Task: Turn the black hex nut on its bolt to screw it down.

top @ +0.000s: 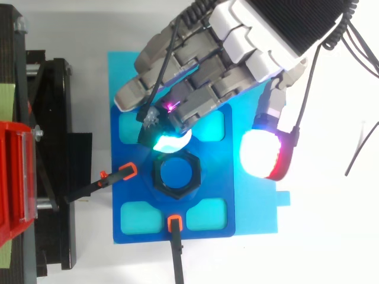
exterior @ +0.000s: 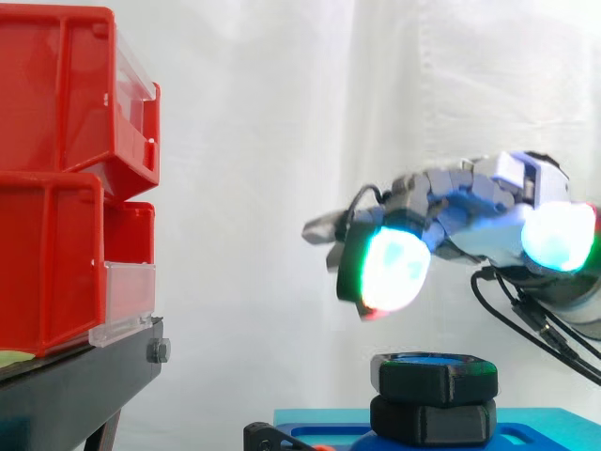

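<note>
Stacked red bins (exterior: 56, 178) stand at the left. To their right, low down, lies your blue fixture plate (top: 216, 177), with orange-tipped clamps (top: 129, 171) at its edges. The hand (exterior: 470, 193) hovers above it, loosely spread and holding nothing, its glowing pads (exterior: 394, 268) clear of the black hex nut (exterior: 437, 378). The nut sits on its blue bolt (top: 176, 171) mid-plate. If you descend off-centre, a pad may land on the nut's top and skid off its flats.
</note>
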You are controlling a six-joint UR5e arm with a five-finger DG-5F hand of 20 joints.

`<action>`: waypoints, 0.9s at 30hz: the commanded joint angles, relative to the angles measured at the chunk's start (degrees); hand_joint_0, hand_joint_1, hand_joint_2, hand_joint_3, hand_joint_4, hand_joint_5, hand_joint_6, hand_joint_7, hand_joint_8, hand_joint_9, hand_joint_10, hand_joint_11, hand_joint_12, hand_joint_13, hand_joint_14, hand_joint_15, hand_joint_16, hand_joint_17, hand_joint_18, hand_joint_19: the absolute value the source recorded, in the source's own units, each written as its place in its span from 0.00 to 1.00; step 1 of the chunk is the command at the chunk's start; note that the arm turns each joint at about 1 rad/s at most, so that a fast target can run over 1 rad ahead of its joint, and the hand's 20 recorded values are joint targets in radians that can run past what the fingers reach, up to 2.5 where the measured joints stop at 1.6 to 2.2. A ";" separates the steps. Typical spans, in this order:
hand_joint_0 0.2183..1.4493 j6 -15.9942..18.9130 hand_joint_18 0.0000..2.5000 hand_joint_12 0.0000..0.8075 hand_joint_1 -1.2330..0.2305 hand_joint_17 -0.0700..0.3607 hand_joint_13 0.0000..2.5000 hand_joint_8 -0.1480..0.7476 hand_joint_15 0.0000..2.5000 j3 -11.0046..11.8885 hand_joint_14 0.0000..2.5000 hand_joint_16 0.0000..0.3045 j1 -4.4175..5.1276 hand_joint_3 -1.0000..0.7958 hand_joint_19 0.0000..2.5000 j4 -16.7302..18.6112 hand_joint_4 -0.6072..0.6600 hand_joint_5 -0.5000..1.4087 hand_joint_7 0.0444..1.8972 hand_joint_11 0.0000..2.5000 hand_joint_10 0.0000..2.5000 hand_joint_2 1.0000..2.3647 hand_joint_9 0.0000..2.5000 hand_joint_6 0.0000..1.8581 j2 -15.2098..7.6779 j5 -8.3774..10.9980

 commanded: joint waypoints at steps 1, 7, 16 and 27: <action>0.26 2.98 0.19 0.37 0.66 0.41 0.17 0.50 0.04 1.26 0.00 0.16 0.81 0.28 0.21 0.26 0.67 0.24 0.62 0.14 0.00 0.00 0.32 0.29 -0.06 1.77; 0.26 3.50 0.19 0.37 0.66 0.41 0.17 0.50 0.04 1.78 0.00 0.16 3.09 0.28 0.21 0.44 0.67 0.24 0.62 0.13 0.00 0.00 0.32 0.28 -0.06 7.05; 0.26 -2.56 0.19 0.37 0.66 0.41 0.17 0.50 0.04 1.61 0.00 0.16 7.40 0.28 0.21 -4.83 0.68 0.24 0.64 0.13 0.00 0.00 0.33 0.27 0.03 13.29; 0.26 -9.06 0.19 0.37 0.65 0.41 0.17 0.50 0.04 0.91 0.00 0.16 10.21 0.28 0.21 -8.96 0.68 0.23 0.62 0.14 0.00 0.00 0.33 0.27 -0.06 16.19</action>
